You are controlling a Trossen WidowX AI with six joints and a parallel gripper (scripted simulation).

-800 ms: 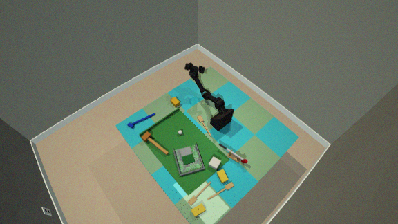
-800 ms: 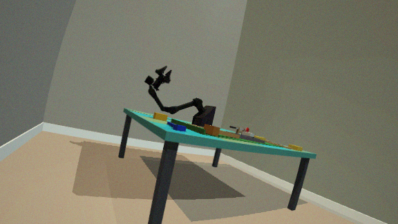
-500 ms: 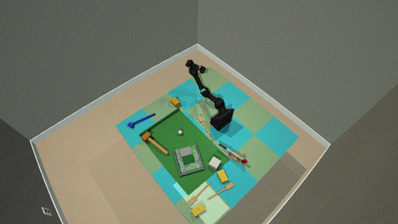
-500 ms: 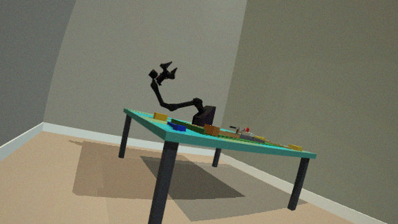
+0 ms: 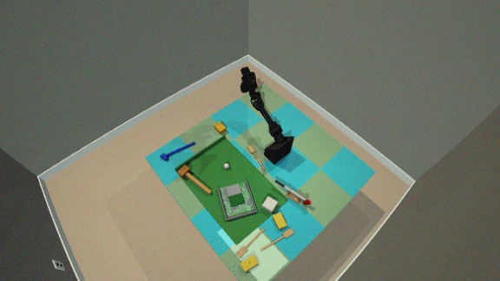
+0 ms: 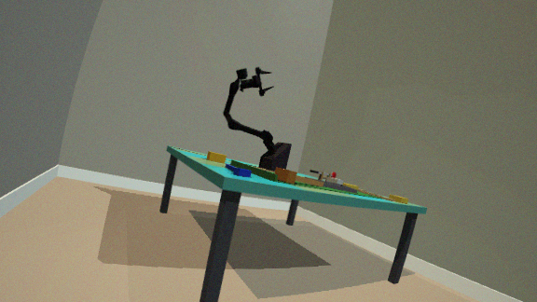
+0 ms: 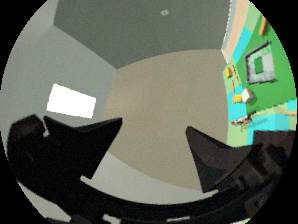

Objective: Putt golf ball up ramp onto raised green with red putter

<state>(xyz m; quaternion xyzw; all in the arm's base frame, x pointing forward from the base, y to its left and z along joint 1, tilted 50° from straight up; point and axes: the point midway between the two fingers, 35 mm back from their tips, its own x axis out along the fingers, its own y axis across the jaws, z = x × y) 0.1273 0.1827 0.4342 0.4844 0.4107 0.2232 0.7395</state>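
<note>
Table edge hides golf ball, red putter mostly, tool open

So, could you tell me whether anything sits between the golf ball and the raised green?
Nothing visible does. In the top view the golf ball lies on open turf, with bare green between it and the raised green. The wooden mallet lies off to one side, clear of that line.

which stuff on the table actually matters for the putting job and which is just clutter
For the job: red-headed putter; small white golf ball; grey-rimmed raised green; open black gripper, high above the table.

Lying about: blue putter; wooden mallet; yellow blocks; white cube; wooden paddles.
</note>
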